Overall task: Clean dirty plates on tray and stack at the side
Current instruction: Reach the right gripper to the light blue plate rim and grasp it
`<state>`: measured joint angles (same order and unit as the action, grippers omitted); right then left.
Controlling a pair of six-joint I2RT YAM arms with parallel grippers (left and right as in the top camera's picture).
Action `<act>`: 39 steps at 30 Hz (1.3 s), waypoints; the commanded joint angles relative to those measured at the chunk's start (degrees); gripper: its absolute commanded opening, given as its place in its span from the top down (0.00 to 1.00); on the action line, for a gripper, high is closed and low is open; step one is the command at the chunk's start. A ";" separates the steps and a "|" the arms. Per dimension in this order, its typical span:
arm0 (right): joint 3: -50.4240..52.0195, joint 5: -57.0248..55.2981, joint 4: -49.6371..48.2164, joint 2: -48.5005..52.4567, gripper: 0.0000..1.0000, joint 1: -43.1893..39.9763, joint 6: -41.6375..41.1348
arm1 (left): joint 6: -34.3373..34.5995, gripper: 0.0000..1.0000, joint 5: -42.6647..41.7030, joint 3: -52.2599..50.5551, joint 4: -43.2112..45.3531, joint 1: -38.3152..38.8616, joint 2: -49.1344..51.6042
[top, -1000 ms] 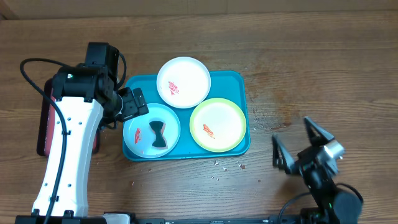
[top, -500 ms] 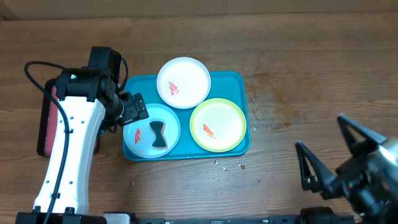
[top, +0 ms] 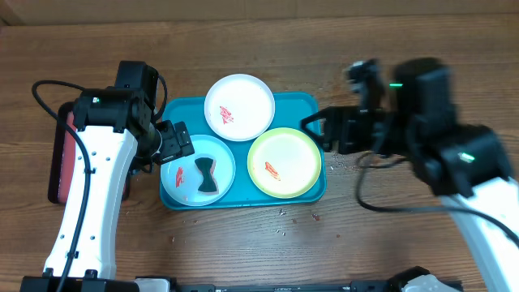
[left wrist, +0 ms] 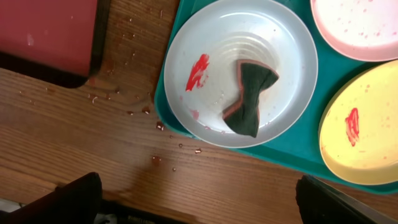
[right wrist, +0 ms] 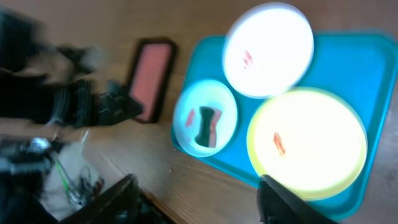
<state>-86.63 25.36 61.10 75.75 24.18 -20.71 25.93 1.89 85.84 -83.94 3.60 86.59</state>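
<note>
The teal tray (top: 306, 107) holds three dirty plates. The white plate (top: 239, 108) is at the back, the yellow-green plate (top: 284, 162) at the front right and the pale blue plate (top: 185, 174) at the front left, each with a red smear. A dark folded sponge (top: 207, 174) lies on the blue plate (left wrist: 211, 93). My left gripper (top: 176, 143) is open and empty, hovering at the tray's left edge over the blue plate's rim. My right gripper (top: 324, 134) is open and empty, blurred, at the tray's right edge beside the yellow-green plate (right wrist: 305, 143).
A red dark-rimmed tray (top: 58, 162) lies left of the teal tray, mostly under my left arm; it also shows in the left wrist view (left wrist: 50, 31). Crumbs and droplets dot the wood in front of and to the right of the teal tray.
My right arm has swung from the front right table edge up and left to the tray's right side. My left gripper has barely shifted. Plates and sponge have not moved.
</note>
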 commanded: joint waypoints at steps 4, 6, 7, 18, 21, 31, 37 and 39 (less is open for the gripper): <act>-0.76 -11.43 -4.72 16.68 0.23 11.43 -7.85 | -0.63 0.00 -0.48 0.11 -0.04 -0.20 0.26; -0.76 -11.21 -8.04 23.19 0.25 13.77 -7.85 | -0.66 0.00 -0.46 0.11 -0.07 -0.20 0.28; -0.76 -11.19 -10.29 26.51 0.29 14.73 -7.85 | -0.63 0.00 -0.46 0.11 -0.07 -0.20 0.28; -0.76 -11.43 -22.14 38.86 0.35 17.99 -4.37 | -0.63 0.00 -0.46 0.11 0.00 -0.20 0.28; -0.74 -11.82 -24.13 41.97 0.32 19.21 -4.37 | -0.63 0.00 -0.48 0.11 -0.04 -0.20 0.28; 0.09 -15.61 -26.38 44.83 0.51 20.96 -4.37 | -0.61 0.00 -0.48 0.11 0.00 -0.20 0.28; 4.07 -16.33 -29.97 44.85 0.54 20.98 -4.42 | -0.63 0.10 -2.84 0.11 0.31 -0.20 0.28; 5.55 -16.33 -31.19 44.85 0.58 20.98 -4.81 | -0.63 0.20 -3.63 0.09 0.39 -0.20 0.28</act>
<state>-82.98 10.02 31.09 120.64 44.77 -25.23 25.56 0.38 85.84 -83.74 3.60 86.59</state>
